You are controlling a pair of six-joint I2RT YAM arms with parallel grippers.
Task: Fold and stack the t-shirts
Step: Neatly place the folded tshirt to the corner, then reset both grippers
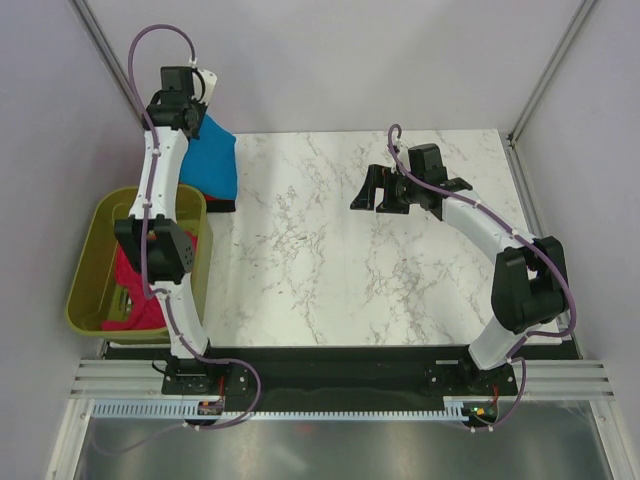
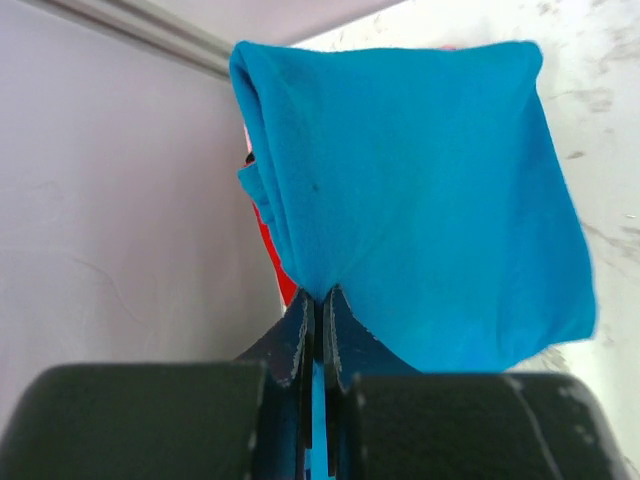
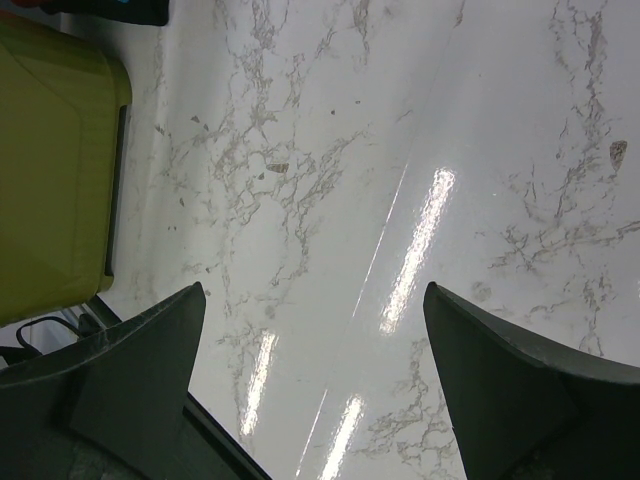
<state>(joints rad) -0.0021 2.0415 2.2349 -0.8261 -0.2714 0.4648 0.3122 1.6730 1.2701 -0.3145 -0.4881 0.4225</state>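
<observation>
Left wrist: red t-shirt (image 2: 268,245) mostly hidden

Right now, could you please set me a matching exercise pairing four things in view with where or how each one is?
Things:
1 blue t-shirt
2 red t-shirt
3 right end effector
4 olive-green tub

Places or states:
A open above the marble table
B beside the table's left edge
C hanging from the shut left end effector
D lying in the tub

Pairs: 1-C, 2-D, 3-A, 4-B.
</observation>
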